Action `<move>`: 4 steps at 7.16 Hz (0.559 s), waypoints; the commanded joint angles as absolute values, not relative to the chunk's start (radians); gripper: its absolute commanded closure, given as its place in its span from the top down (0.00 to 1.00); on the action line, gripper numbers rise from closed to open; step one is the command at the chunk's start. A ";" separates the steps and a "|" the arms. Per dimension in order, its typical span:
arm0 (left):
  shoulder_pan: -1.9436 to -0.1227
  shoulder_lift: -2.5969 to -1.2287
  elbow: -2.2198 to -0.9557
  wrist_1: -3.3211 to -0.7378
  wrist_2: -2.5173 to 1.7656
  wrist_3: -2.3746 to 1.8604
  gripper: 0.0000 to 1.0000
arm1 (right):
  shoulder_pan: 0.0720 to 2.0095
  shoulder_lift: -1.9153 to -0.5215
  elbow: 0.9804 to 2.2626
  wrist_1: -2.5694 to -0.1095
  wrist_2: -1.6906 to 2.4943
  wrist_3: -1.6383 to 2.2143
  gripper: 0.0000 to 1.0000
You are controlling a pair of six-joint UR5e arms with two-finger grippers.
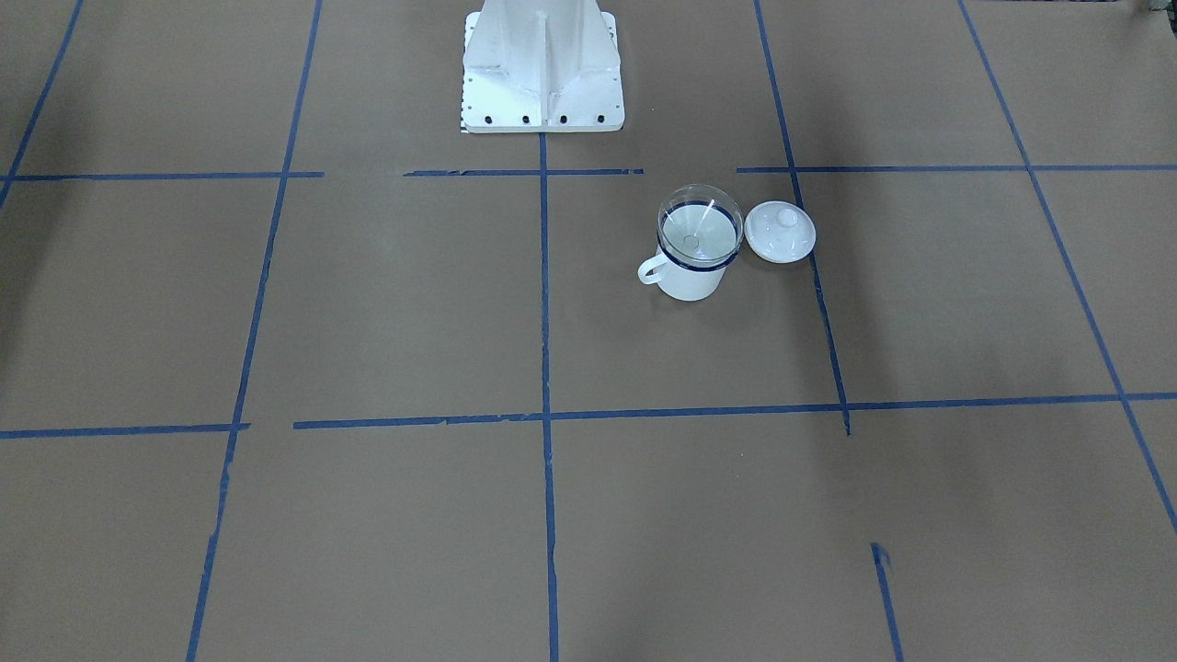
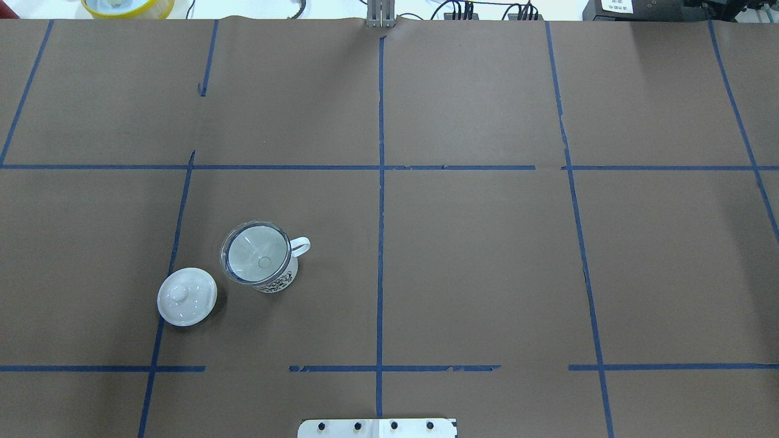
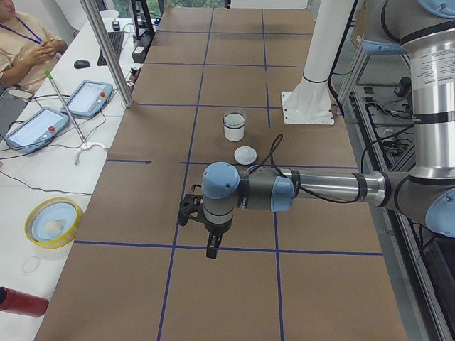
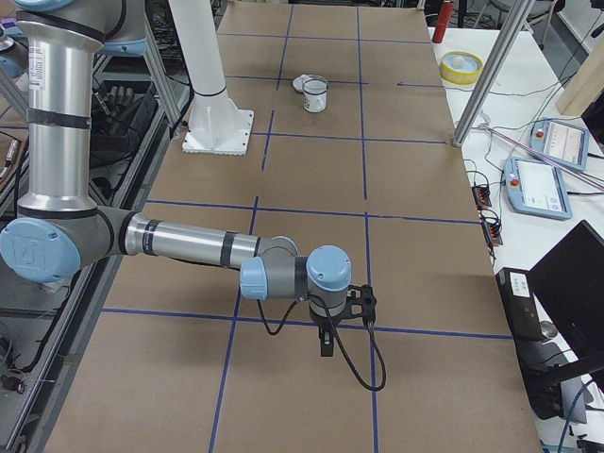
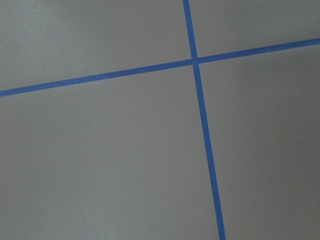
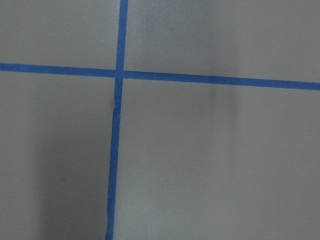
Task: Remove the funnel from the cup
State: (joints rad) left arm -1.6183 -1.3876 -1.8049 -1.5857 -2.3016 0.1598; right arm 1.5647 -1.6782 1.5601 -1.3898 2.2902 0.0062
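Quick count: one cup (image 1: pixel 690 280), one funnel (image 1: pixel 701 221), one white lid (image 1: pixel 780 232). Two robot arms, a left arm (image 3: pixel 313 186) and a right arm (image 4: pixel 189 245). On the side bench (past the mat): two touchscreen pendants (image 3: pixel 89 98), one yellow bowl (image 3: pixel 51 222), one red bottle (image 3: pixel 21 302). One person (image 3: pixel 28 42).

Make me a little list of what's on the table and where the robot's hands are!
cup: white mug, blue rim, upright
funnel: clear, sitting in the cup's mouth
lid: white, knobbed, lying beside the cup
left hand: far from the cup, open or shut unclear
right hand: also far away, unclear
job: funnel not yet out
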 commanded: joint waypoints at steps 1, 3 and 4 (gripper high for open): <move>-1.582 -1.396 -1.813 -1.585 -2.301 0.163 1.00 | 1.565 -1.678 1.560 -1.390 2.290 0.006 1.00; -1.574 -1.509 -1.827 -1.606 -2.302 0.160 1.00 | 1.565 -1.678 1.560 -1.390 2.290 0.006 1.00; -1.574 -1.552 -1.828 -1.630 -2.299 0.155 1.00 | 1.565 -1.678 1.560 -1.390 2.290 0.006 1.00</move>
